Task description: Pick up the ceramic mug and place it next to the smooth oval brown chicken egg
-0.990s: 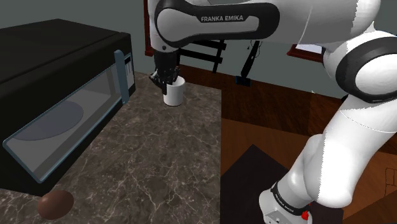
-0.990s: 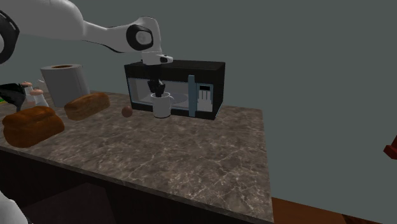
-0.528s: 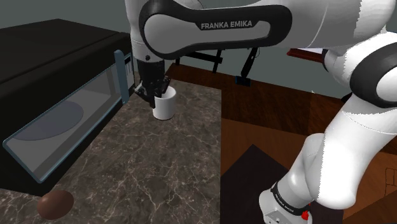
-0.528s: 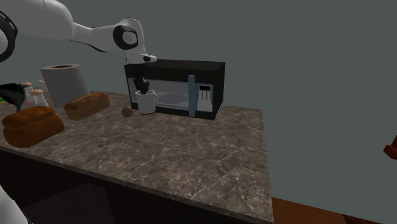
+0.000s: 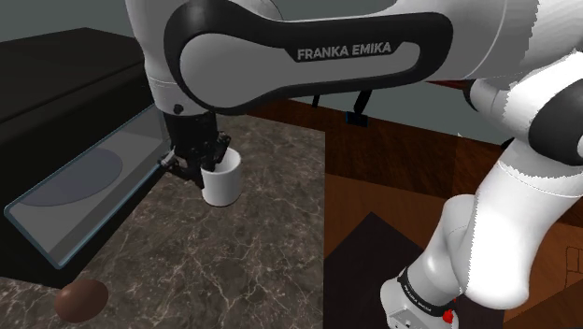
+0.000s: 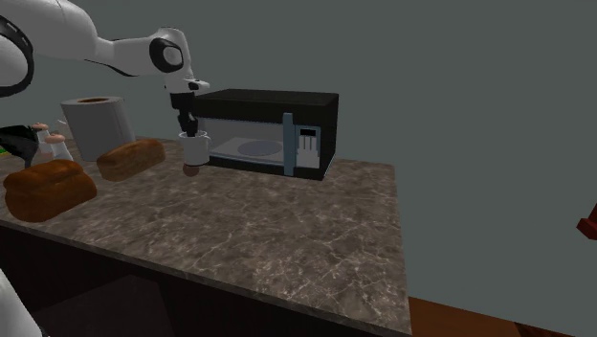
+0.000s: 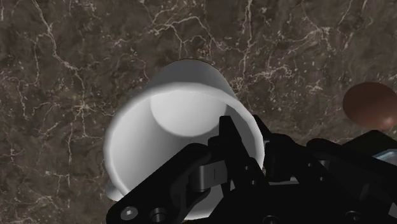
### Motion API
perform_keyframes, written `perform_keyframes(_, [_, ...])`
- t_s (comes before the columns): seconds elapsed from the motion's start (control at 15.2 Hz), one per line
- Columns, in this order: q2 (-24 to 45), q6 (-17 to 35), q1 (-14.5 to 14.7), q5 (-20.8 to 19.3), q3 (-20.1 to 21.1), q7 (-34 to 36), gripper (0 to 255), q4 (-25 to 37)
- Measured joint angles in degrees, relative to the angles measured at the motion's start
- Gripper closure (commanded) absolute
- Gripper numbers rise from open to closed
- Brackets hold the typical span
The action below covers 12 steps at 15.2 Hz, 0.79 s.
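The all-black two-finger gripper (image 7: 245, 137) covers the near rim of the plain white round mug (image 7: 178, 108) it clasps, and its body leaves practically uncovered the smooth brown oval egg (image 7: 371, 102). In the second exterior view the mug covers only the top of that egg, toward the dark marbled counter's (image 6: 287, 220) back edge. In the shoulder view the arm hides one end of the black glass-doored microwave (image 5: 65, 140); the picture's edge cuts the other.
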Motion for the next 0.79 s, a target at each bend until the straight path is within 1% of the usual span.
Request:
perform_keyframes(0.33, [3.2,-1.0,4.2,-1.0,2.7,6.8,255,3.5])
perform_keyframes(0.46, [4.9,-2.3,5.8,-1.6,3.6,9.2,255,6.4])
perform_keyframes(0.59, [6.1,-2.9,7.6,-2.1,4.5,11.8,255,7.9])
perform_keyframes(0.79, [9.7,-4.6,10.7,-3.4,5.7,15.8,255,12.7])
